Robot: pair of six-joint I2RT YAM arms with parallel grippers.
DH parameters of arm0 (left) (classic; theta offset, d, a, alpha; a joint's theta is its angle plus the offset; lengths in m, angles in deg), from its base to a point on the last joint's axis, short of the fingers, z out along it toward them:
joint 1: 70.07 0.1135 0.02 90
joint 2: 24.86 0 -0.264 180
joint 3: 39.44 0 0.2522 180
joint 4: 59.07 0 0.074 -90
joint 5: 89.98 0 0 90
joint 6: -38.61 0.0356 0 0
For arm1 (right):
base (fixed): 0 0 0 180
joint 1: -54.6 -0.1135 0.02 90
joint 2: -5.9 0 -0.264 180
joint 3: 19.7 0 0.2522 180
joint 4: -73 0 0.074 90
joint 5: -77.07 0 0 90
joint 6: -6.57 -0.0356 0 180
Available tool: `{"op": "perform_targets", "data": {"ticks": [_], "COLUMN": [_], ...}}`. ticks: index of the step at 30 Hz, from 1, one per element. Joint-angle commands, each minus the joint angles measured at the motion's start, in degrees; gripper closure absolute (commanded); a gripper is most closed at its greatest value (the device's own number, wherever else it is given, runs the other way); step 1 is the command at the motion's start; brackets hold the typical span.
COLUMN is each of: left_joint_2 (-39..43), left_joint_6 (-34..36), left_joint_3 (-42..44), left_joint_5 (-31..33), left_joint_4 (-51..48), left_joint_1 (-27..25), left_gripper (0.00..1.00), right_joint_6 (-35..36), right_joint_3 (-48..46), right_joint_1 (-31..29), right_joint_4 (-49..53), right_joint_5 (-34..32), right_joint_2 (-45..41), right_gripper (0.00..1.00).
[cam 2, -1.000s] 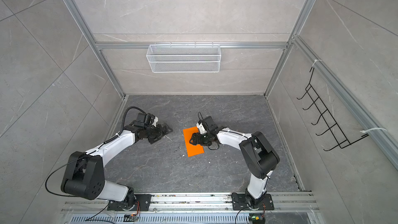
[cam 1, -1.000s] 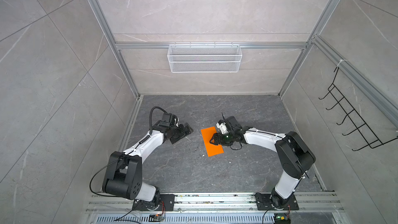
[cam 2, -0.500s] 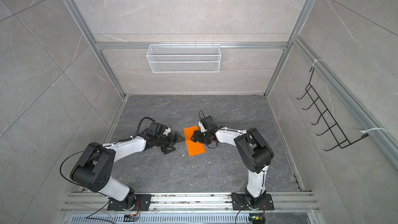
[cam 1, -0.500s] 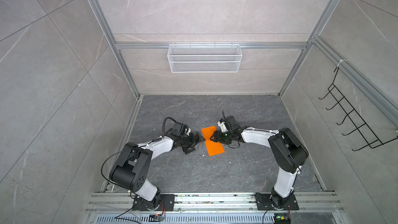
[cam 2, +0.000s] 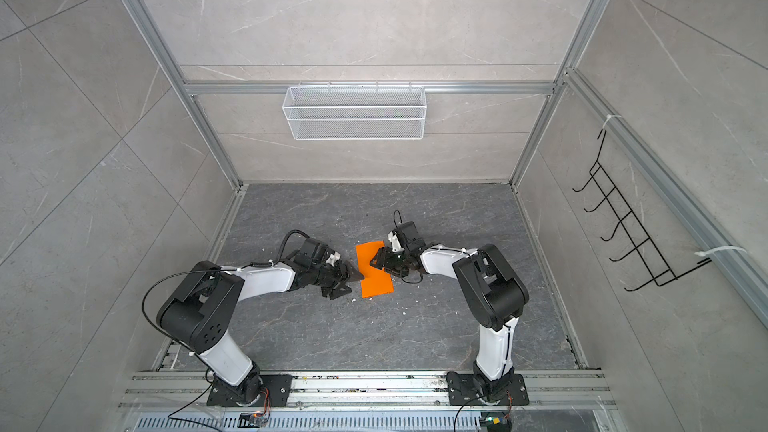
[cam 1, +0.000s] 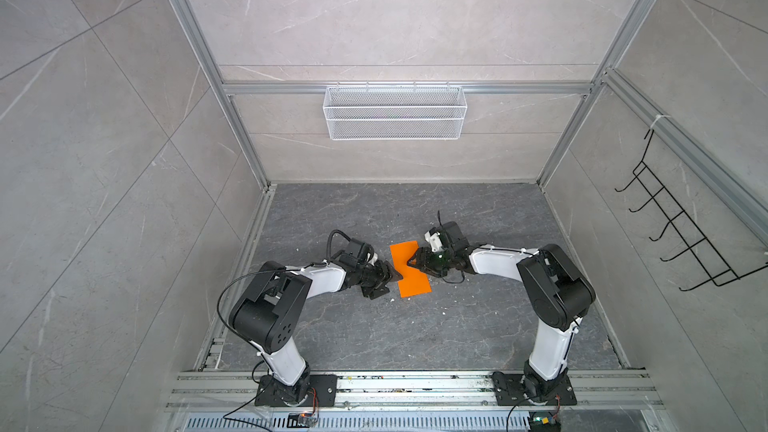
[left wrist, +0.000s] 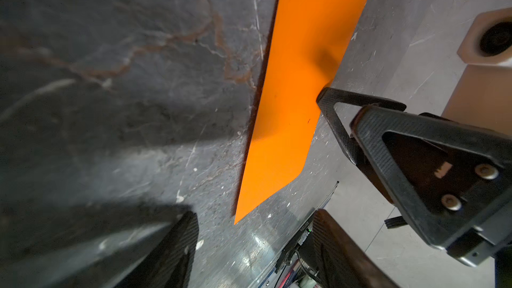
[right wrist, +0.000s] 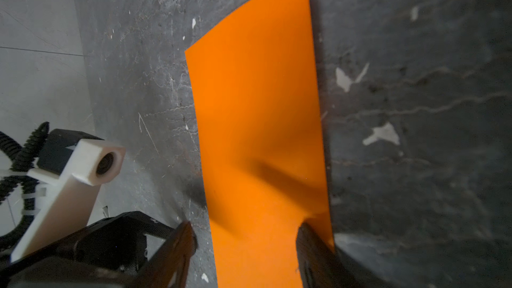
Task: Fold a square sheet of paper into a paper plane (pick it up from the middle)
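1. Left tool [cam 1: 390, 283]: fingers spread, nothing between them. In both top views its farther fingertip reaches one long edge of the paper [cam 1: 413, 282]; I cannot tell whether it touches.
2. Right tool [right wrist: 245, 234]: fingers spread over the paper, not pinching it. One fingertip [right wrist: 310, 242] presses on the sheet near its edge, and the other stands just off the opposite edge.
3. Paper: plain orange with no print, a narrow rectangle lying on the worktop [cam 1: 415, 334] between the two tools.
4. The right wrist view shows the shaded dimple where the right tool's fingertip [left wrist: 324, 98] meets the paper's edge.
5. The right wrist view shows the left arm's white camera block [right wrist: 91, 167] and pale chips [right wrist: 382, 134] on the worktop beside the sheet.
6. Writing: small white print on a dark part [left wrist: 304, 227] in the left wrist view, too blurred to read.
7. Only the top views show the white wire basket [cam 1: 395, 118] on the back wall.
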Motion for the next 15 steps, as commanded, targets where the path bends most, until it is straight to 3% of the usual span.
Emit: {"op": "perform_targets", "data": {"ticks": [1,15], "left_joint_2": [-2.2,-9.5], "left_joint_6": [-0.5,2.4], "left_joint_3": [-1.1,-0.5], "left_joint_5": [-0.5,-8.3], "left_joint_4": [0.8,14.1], "left_joint_1": [-0.9,-0.5], "left_gripper": [0.36,0.38], "right_joint_6": [-1.7,-3.1], "right_joint_3": [-2.1,-3.0], "right_joint_1": [0.5,1.3], "right_joint_4": [2.0,-0.2], "right_joint_5": [-1.2,0.5], "right_joint_2": [3.4,3.6], "right_gripper": [0.37,0.36]}}
